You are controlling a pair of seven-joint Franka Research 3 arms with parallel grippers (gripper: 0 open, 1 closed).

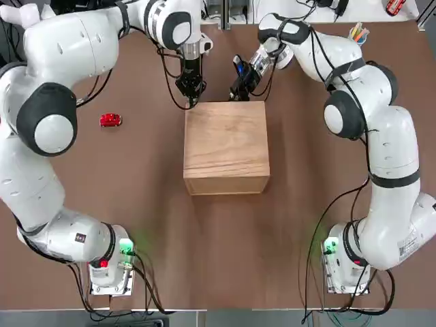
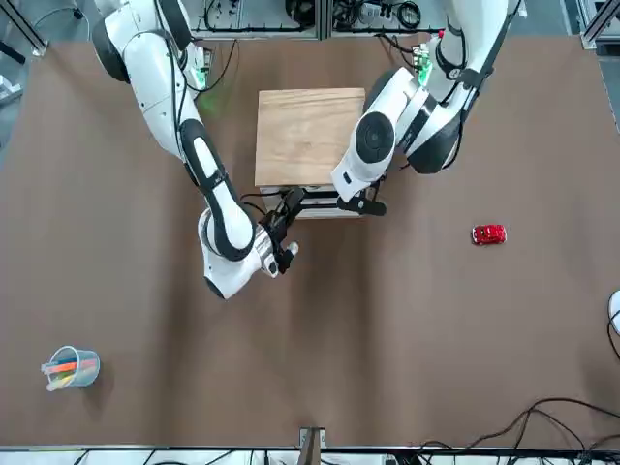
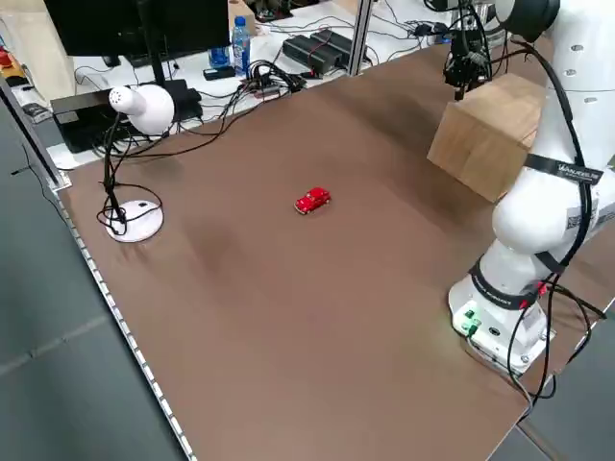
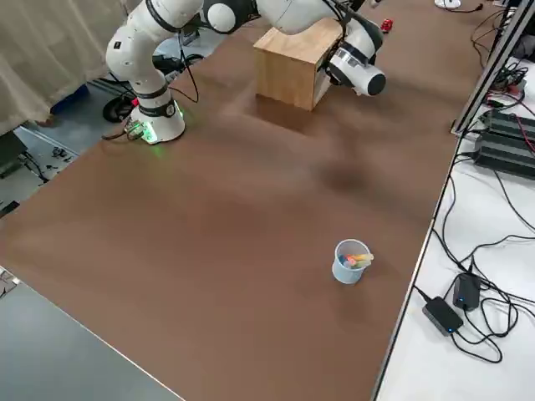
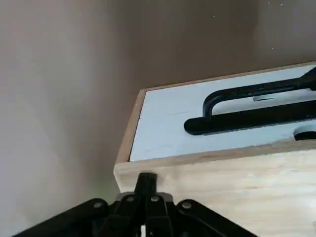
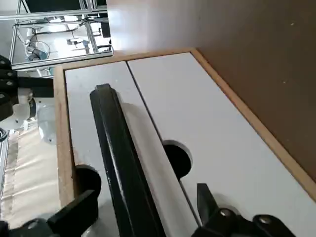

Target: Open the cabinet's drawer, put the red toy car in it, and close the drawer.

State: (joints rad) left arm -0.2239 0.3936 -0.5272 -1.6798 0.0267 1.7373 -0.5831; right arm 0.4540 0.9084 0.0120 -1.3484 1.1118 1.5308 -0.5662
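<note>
Right gripper [image 6: 140, 205]: spread, pinching nothing; set at the cabinet's far face, pointing back toward the arm bases. Seen narrowing slightly toward a grip? Cannot tell.
Handle [image 6: 121, 158]: running lengthwise into the gap between the 2 right fingertips, 1 to either side; no contact made out.
Handle's long axis: crosswise to the right jaws' closing line, so well placed for a pinch, in my judgement.
Drawer [image 6: 98, 143]: looks shut, front panel behind the handle as met from the right jaws.
Left gripper [image 5: 146, 182]: pressed together, gripping nothing; close by the cabinet [image 1: 227, 143], at its left far corner. Touching or just apart: cannot tell. Perhaps meant as a brace.
Red toy car [image 1: 110, 120]: on the table, well off to the robot's left of both pairs of jaws, a little baseward; long axis roughly left to right. Nearer to the left jaws.
Next: likely close the right jaws on the handle, then draw straight away from the bases. Could slip off if pinched too shallow.
</note>
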